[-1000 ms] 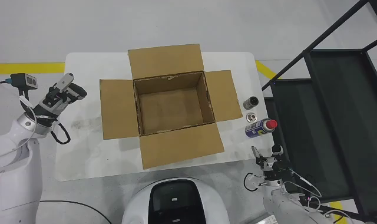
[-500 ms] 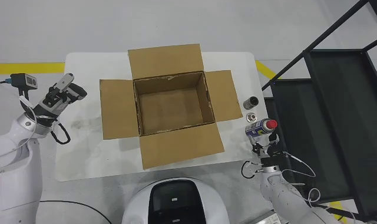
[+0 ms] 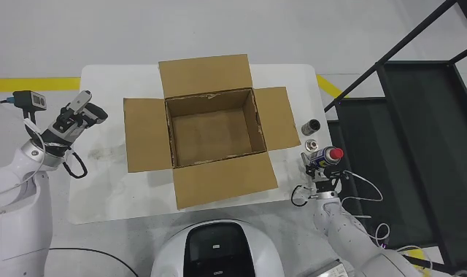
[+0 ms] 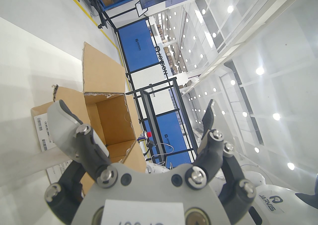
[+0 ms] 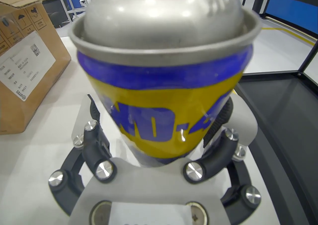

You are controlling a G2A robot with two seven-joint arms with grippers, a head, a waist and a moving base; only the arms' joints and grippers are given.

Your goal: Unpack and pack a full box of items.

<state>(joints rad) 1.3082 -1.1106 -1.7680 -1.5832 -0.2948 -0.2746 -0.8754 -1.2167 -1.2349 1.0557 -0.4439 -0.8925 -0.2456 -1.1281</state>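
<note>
A: Where are you in the cycle?

B: The spray can [image 5: 161, 81] stands upright on the worktop [image 3: 102, 182], just off the right flap [image 3: 281, 120] of the box [image 3: 211, 96], toward that flap's near corner. It has a silver shoulder, a red cap, and a blue band over a yellow body. It looks like smooth round metal, so expect it to slip or twist if you pinch off-centre.

A: And the tool on it?

B: Your right tool [image 5: 159, 104] straddles the can's lower body, coming in level. It's spread, not clamped: one side looks to be on the can and a sliver of gap shows on the other.

A: Which step, then?

B: The box is empty with its flaps folded out. I'd read that as unpack done and pack starting, can first. Your next move is to close squarely on the can and lift until its base clears the right flap. Then carry it over the box opening and lower it in.

A: Anything in the way?

B: Two small pieces sit beyond the can, also beside the right flap. One is a dark cylinder [image 3: 311, 126]. The other is a small metal piece [image 3: 311, 141] between that and the can. Both are near the can but not touching it. Go straight up before you traverse.

A: Other arm?

B: Your left tool [image 4: 134, 105] hangs wide and empty, well off the box's left flap [image 3: 144, 135].
</note>
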